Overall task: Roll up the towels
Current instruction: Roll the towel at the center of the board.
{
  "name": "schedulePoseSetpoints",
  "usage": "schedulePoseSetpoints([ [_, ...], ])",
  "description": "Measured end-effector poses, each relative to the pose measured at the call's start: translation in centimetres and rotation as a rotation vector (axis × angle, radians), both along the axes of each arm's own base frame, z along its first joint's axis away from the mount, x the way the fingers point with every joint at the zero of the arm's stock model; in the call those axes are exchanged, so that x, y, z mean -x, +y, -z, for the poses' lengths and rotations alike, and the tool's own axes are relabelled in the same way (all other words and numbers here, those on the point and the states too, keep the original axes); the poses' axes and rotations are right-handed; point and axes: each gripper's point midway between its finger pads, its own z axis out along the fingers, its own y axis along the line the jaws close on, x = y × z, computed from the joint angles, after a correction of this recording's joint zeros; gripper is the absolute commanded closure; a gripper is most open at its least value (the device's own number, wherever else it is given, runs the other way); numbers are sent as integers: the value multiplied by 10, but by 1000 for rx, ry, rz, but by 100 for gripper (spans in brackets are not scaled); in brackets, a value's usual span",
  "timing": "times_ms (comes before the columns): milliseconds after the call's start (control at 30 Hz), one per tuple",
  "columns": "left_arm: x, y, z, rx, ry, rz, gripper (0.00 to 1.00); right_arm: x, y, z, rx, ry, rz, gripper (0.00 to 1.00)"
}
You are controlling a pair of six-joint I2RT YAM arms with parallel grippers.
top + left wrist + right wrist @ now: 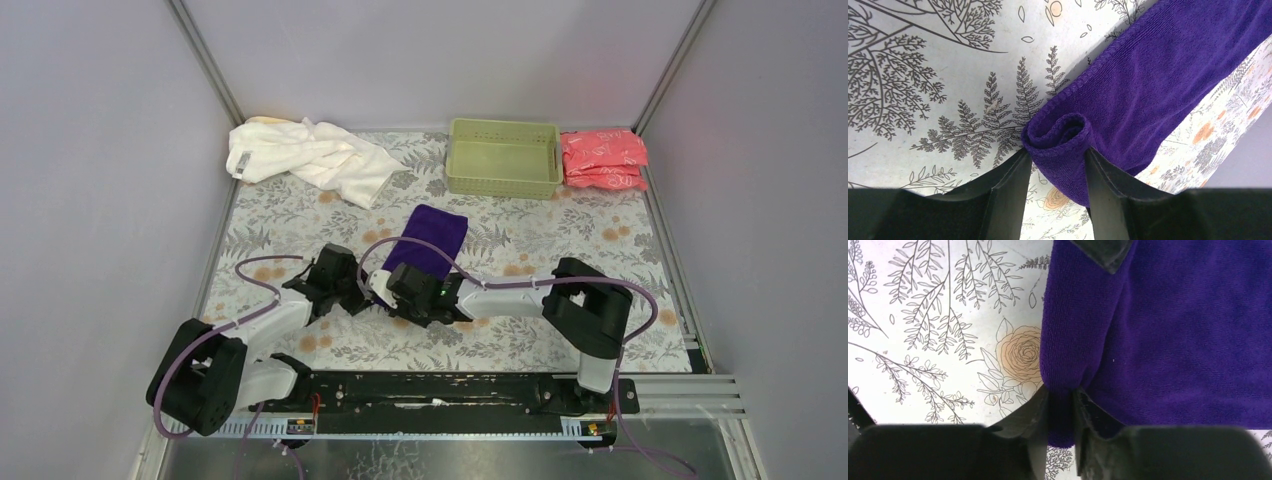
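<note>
The dark purple towel [432, 235] lies in the middle of the floral cloth, its near end curled into a small roll. My left gripper [352, 290] is shut on that rolled end; in the left wrist view the roll [1060, 145] sits between the two fingers [1013, 185]. My right gripper [405, 288] is shut on a pinched fold of the same near edge [1063, 420]. The rest of the purple towel [1188, 340] spreads flat away from it. The large white towel [305, 155] lies crumpled at the back left. A pale yellow edge [265, 121] peeks out behind it.
A light green plastic basket [503, 157] stands at the back centre. Pink-red wrapped packets [603, 158] are stacked to its right. Grey walls close in the left, right and back. A black rail [440, 390] runs along the near edge between the arm bases.
</note>
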Motion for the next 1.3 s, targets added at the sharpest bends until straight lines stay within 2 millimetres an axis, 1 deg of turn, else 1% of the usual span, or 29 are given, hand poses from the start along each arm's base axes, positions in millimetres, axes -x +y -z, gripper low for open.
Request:
schedulePoseSetpoints([
  [33, 0, 0, 0, 1, -1, 1, 56, -2, 0, 0, 3, -6, 2, 86],
  [67, 0, 0, 0, 1, 0, 2, 56, -2, 1, -1, 2, -7, 0, 90],
  [133, 0, 0, -1, 0, -2, 3, 54, 0, 3, -2, -6, 8, -3, 95],
  [167, 0, 0, -1, 0, -4, 4, 53, 1, 4, -2, -14, 23, -9, 97],
  [267, 1, 3, -3, -12, -10, 2, 45, 10, 10, -5, -66, 139, -19, 98],
  [367, 6, 10, -6, -43, -11, -3, 39, 16, 13, -6, -136, 303, -4, 98],
  [533, 19, 21, -10, -82, 10, -8, 36, 11, 12, -8, -259, 573, 78, 98],
  [667, 22, 23, -19, -81, -3, -9, 35, 4, 12, -11, -362, 755, 141, 98],
  [800, 23, 23, -21, -79, 0, -3, 34, 4, 8, -7, -437, 901, 179, 97],
  [967, 20, 18, -22, -72, 13, 8, 33, 1, 6, -6, -482, 1049, 244, 97],
  [1067, 13, 14, -22, -75, 20, 17, 34, -1, 5, -5, -491, 1095, 269, 97],
  [1133, 7, 12, -23, -78, 17, 22, 36, -1, 4, -5, -492, 1115, 282, 96],
  [1200, 4, 11, -22, -81, 15, 27, 40, -2, 3, -5, -493, 1126, 291, 95],
  [1300, 0, 9, -15, -93, 28, 36, 51, -3, 2, -5, -493, 1131, 302, 94],
])
